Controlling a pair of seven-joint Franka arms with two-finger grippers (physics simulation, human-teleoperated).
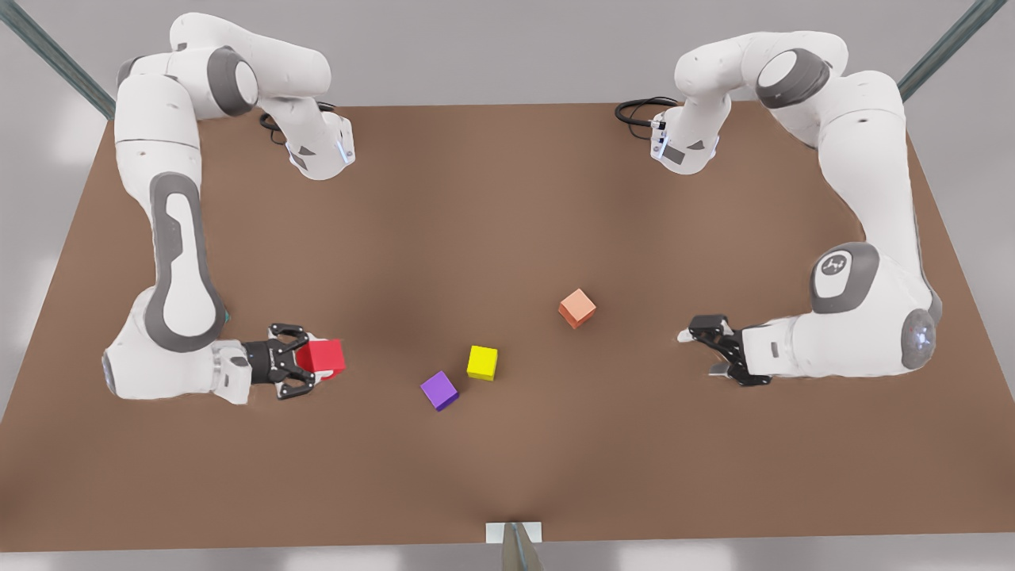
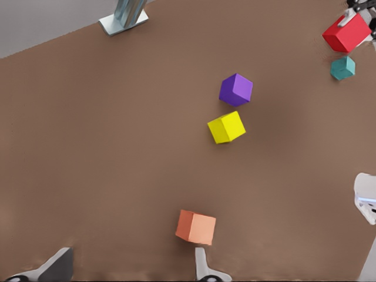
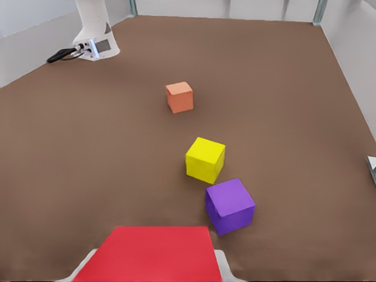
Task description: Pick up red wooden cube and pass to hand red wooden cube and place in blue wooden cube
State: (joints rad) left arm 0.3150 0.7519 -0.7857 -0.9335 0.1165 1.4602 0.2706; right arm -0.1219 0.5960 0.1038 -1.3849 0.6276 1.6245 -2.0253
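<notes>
Red wooden cube (image 1: 321, 356) sits clamped in my right end effector (image 1: 305, 369), off to the side of the blue wooden cube (image 2: 342, 67). My left end effector (image 1: 708, 349) waits spread wide over the bench (image 1: 507, 476), far right.

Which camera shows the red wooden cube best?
The front view: the red wooden cube sits whole in the right gripper. The right wrist view crops it to one near face; the left wrist view has it far off, near the blue wooden cube. The left gripper waits open at the front view's right.
</notes>
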